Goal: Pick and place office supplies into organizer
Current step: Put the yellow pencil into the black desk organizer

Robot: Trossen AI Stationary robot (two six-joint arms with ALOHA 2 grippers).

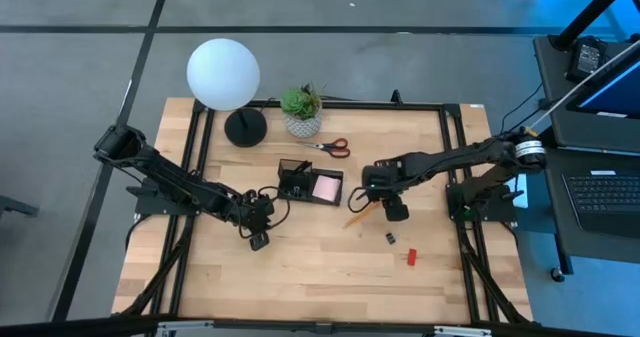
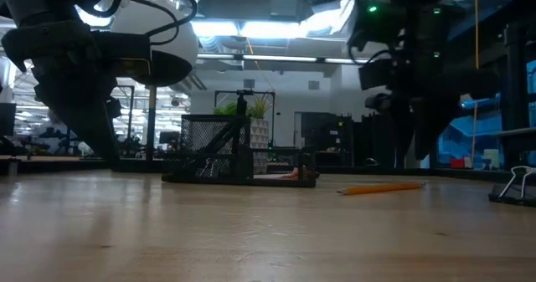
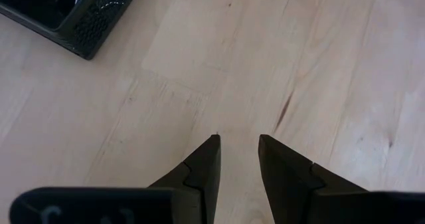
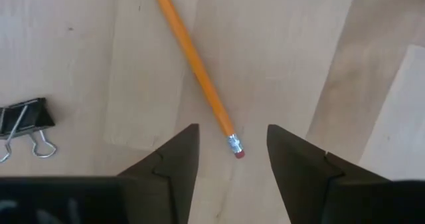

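Pencil [image 4: 196,71]: orange, flat on the wooden table [image 1: 300,267], eraser end lying in the gap between the right claw's tips; in the high view it sits just right of the organizer.
Right claw [image 4: 232,141]: released, fingers spread and empty, poised above the pencil's eraser end.
Left claw [image 3: 238,144]: parted, grasping nothing, over bare wood near the organizer's corner.
Organizer [image 1: 310,185]: black mesh tray at table centre, pink pad [image 1: 326,188] already inside one compartment.
Scissors [image 1: 334,147]: red-handled, lying behind the organizer, beside the plant [image 1: 301,110].
Clip [image 4: 25,124]: black binder clip on the wood near the pencil.
Block [image 1: 411,258]: small, red, near the table's front right, well apart from the tray.
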